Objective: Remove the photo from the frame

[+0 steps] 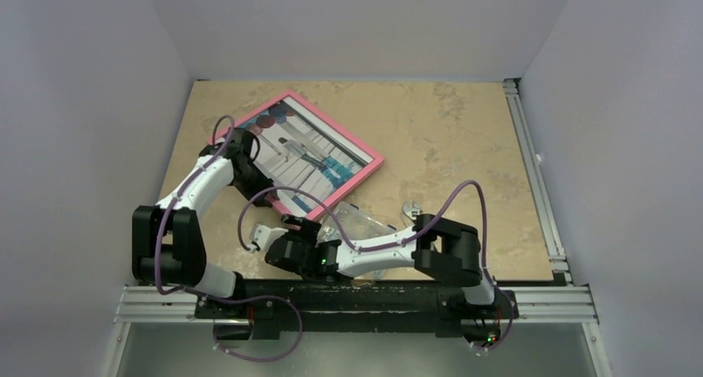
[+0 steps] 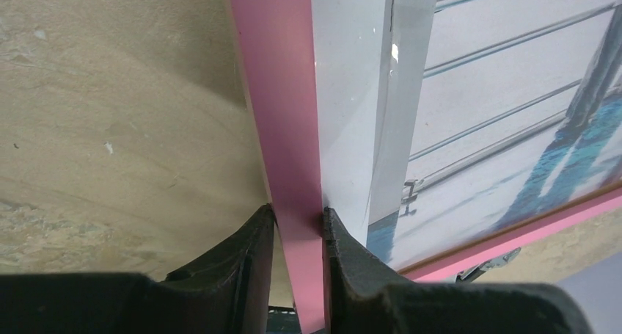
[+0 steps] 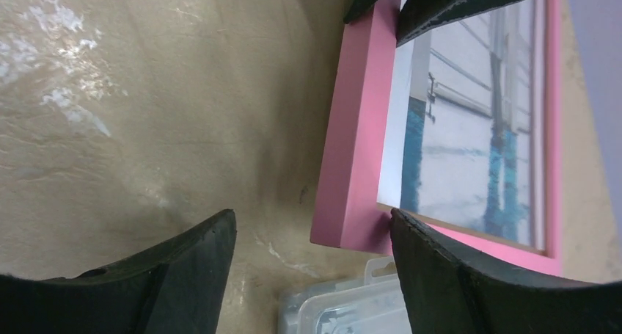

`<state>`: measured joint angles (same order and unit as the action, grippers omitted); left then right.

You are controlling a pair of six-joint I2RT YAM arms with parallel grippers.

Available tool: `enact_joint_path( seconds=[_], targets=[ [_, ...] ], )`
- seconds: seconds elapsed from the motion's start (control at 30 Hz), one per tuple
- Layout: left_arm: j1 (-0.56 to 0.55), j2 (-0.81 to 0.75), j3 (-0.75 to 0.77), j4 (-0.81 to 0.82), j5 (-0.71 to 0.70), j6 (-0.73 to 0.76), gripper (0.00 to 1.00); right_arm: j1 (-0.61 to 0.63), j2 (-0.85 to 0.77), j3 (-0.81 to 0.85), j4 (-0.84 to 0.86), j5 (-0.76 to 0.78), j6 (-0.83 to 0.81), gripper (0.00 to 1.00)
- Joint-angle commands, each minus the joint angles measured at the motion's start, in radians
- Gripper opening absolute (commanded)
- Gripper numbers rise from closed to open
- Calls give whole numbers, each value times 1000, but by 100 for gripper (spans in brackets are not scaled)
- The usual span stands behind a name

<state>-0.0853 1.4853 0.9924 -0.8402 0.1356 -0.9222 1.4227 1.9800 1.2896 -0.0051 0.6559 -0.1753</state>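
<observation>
The pink frame (image 1: 370,163) lies tilted on the tan table, face up, with the striped white and teal photo (image 1: 311,149) inside it. My left gripper (image 1: 255,176) is at the frame's left side. In the left wrist view it (image 2: 298,227) is shut on the pink frame rail (image 2: 282,92), one finger on each side, and the photo (image 2: 506,114) lies to the right. My right gripper (image 3: 312,222) stands open around the frame's near corner (image 3: 352,202), its right finger (image 3: 440,275) against that corner. The photo (image 3: 469,128) shows beyond.
A clear plastic box (image 1: 361,224) lies just in front of the frame's near corner, and it (image 3: 352,308) shows below the right jaws. A metal wrench (image 1: 410,210) rests to its right. White walls enclose the table on three sides.
</observation>
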Motion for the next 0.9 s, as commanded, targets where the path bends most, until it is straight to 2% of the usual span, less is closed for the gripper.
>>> enact_joint_path(
  seconds=[0.0,0.2,0.43,0.6,0.73,0.87],
  targets=[
    [1,-74,62,-23,70,36,0,18,45,60,36,253,-100,74],
    [1,-65,75,-47,59,37,0,22,123,61,169,457,-316,70],
    [1,-73,80,-54,59,33,0,22,217,51,523,568,-695,63],
    [1,-100,81,-73,20,34,0,21,260,89,662,595,-820,54],
    [1,-126,84,-67,20,39,0,22,283,85,891,610,-1008,32],
    [1,-135,90,-70,30,50,0,20,290,71,995,598,-1086,4]
  ],
)
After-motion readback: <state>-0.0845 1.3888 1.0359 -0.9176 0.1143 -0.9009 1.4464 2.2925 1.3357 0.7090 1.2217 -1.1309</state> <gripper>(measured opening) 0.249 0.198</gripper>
